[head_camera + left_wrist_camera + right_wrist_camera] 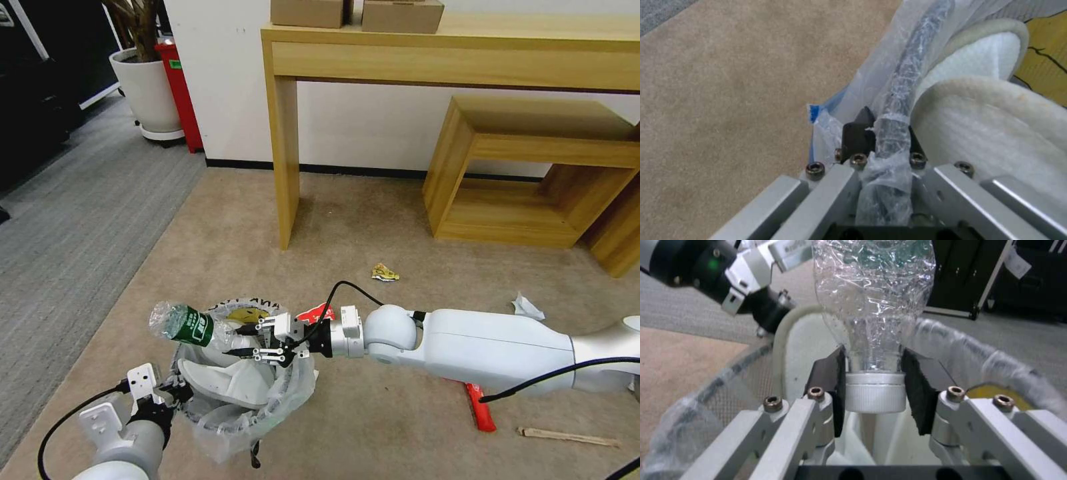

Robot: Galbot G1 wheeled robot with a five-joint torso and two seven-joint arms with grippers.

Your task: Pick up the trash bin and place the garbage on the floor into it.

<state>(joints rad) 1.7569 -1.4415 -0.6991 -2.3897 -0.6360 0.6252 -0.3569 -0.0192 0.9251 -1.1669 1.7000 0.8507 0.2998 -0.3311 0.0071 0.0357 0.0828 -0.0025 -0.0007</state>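
The trash bin (223, 427), lined with a crinkly clear bag, hangs at the lower left with my left gripper (170, 393) shut on its near rim. In the left wrist view the gripper (882, 140) clamps the bagged rim (907, 66). Inside lie white slippers (227, 383) (987, 126). My right gripper (250, 340) (873, 373) is opening on the neck of a crushed green-label bottle (183, 323) (873, 300), held over the bin's far rim (978, 346). More garbage lies on the floor: a yellow wrapper (385, 272), crumpled paper (527, 307), a red wrapper (481, 407) and a wooden stick (567, 437).
A tall wooden table (287, 153) with cardboard boxes (400, 15) stands against the wall ahead. A low open wooden stool (533, 173) sits under it. A white plant pot (150, 93) and a red bin (180, 93) are at the far left by grey carpet (73, 220).
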